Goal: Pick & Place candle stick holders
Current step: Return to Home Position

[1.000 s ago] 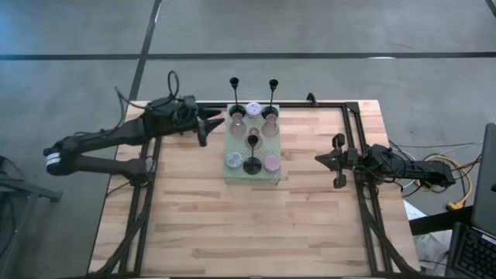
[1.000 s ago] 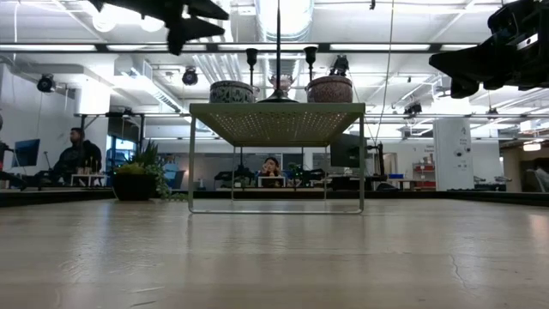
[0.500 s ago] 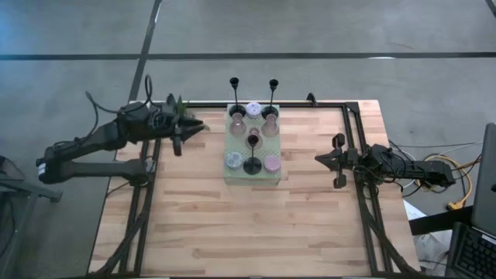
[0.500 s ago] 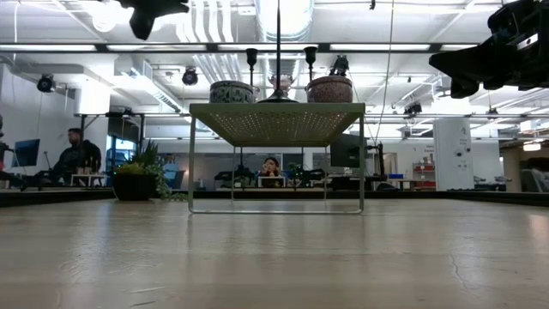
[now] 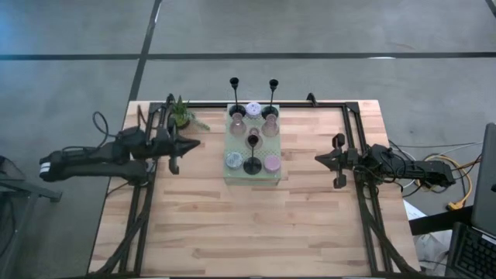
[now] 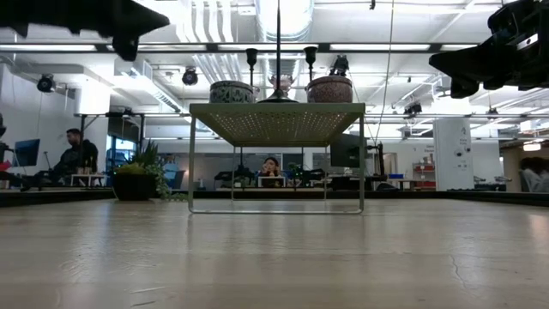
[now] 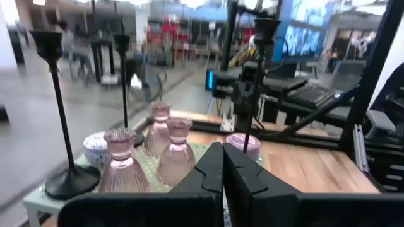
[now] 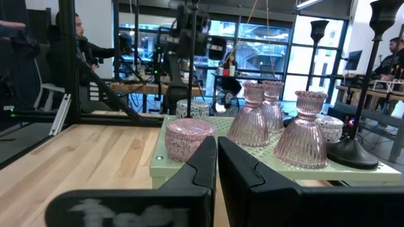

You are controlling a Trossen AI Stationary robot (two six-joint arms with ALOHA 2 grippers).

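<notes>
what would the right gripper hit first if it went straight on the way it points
Probably the pink squat cup at the near corner of the pale green shelf; the right gripper points straight at it, roughly at cup height. Depth is unclear, so the shelf edge might come first.

my desk (image 5: 232,225) is a pale wood plank top, bounded by a black metal frame (image 5: 360,139). a pale green perforated stand (image 5: 236,177) sits toward the far middle of it; the low view shows it raised on thin legs (image 6: 190,163). a small green potted plant (image 5: 181,115) stands near the far left corner, apart from the stand. cables (image 5: 449,167) lie loose off the right edge. the grey floor (image 5: 310,31) beyond carries dark lines. in the room behind, one person (image 6: 75,154) sits at left; another (image 6: 272,167) is seen beneath the stand.
</notes>
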